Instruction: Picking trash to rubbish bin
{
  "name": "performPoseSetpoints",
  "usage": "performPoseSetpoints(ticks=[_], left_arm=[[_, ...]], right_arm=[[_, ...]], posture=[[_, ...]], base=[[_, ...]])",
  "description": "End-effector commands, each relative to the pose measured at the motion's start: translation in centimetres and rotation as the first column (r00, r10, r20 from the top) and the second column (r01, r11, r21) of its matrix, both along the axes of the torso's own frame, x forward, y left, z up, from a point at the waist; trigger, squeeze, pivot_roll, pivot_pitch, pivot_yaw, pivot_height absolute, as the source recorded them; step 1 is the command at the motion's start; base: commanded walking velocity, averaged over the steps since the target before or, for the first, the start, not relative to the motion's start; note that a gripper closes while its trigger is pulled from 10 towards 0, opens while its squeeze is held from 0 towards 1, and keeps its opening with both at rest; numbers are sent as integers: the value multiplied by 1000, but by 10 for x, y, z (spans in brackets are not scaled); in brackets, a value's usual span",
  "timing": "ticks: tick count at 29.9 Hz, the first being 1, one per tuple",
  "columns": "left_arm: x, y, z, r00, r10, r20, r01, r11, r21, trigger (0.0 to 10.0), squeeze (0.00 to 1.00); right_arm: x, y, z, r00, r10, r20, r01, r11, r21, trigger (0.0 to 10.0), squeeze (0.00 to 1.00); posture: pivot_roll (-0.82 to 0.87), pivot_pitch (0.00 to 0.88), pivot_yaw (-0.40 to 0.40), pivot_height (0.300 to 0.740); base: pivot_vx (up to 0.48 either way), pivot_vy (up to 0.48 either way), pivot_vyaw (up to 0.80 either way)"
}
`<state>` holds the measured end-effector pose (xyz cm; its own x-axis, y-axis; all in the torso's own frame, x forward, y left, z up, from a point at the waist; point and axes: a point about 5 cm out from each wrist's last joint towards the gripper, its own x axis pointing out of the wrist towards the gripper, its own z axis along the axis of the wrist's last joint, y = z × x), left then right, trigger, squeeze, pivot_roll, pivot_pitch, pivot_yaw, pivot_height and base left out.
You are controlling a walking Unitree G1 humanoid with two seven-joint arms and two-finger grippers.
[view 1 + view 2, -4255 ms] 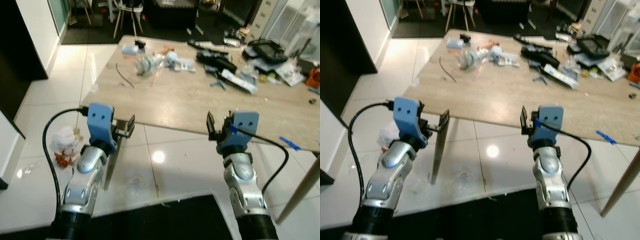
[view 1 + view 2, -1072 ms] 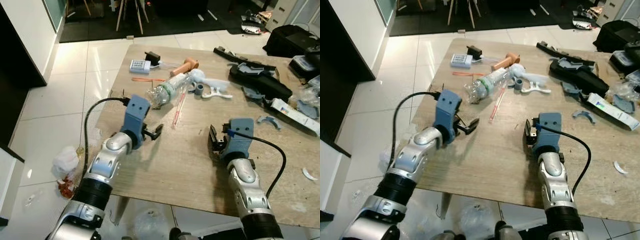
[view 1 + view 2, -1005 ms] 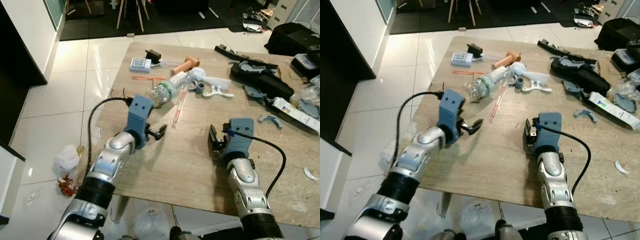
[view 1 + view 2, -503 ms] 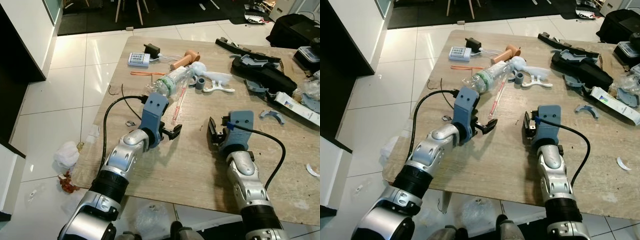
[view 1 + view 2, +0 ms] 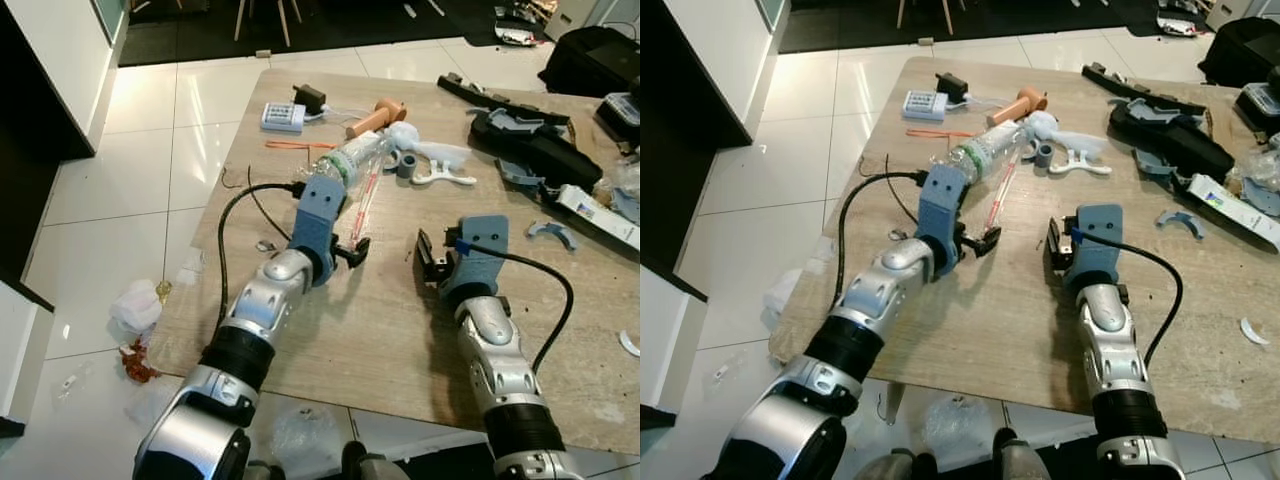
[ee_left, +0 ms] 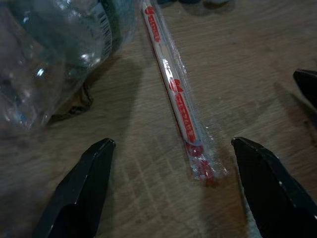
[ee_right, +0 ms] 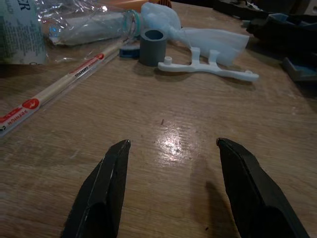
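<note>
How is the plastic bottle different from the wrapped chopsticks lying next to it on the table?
The plastic bottle is wide, clear and crumpled, with a label band; the wrapped chopsticks are thin and straight, in a clear sleeve with red print. The chopsticks' end lies between the open left claw's fingers; the bottle lies off to one side. Both lie flat on the wooden table.

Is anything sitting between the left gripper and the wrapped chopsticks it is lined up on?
Nothing visible. The left gripper has its jaws open on either side of the near end of the wrapped chopsticks, with only bare table between. The crushed plastic bottle lies beside the chopsticks, off to one side, not in the path.
</note>
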<state>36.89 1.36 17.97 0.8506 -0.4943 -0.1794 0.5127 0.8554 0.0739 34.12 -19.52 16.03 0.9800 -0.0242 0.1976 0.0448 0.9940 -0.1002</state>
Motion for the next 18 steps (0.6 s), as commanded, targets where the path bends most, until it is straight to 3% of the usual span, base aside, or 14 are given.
performPoseSetpoints(ticks=[1,18], left_arm=[[-3,-2,-21,997,20,-71,-16,998,55,10000,0],[5,-6,-27,995,84,-59,-76,989,125,10000,0]], right_arm=[[-4,-1,-8,1000,-2,-21,2,1000,-1,10000,0],[-3,1,-9,1000,6,-29,-6,1000,-7,10000,0]], posture=[[1,302,58,740],[-4,320,56,740]], base=[[0,0,0],[0,0,0]])
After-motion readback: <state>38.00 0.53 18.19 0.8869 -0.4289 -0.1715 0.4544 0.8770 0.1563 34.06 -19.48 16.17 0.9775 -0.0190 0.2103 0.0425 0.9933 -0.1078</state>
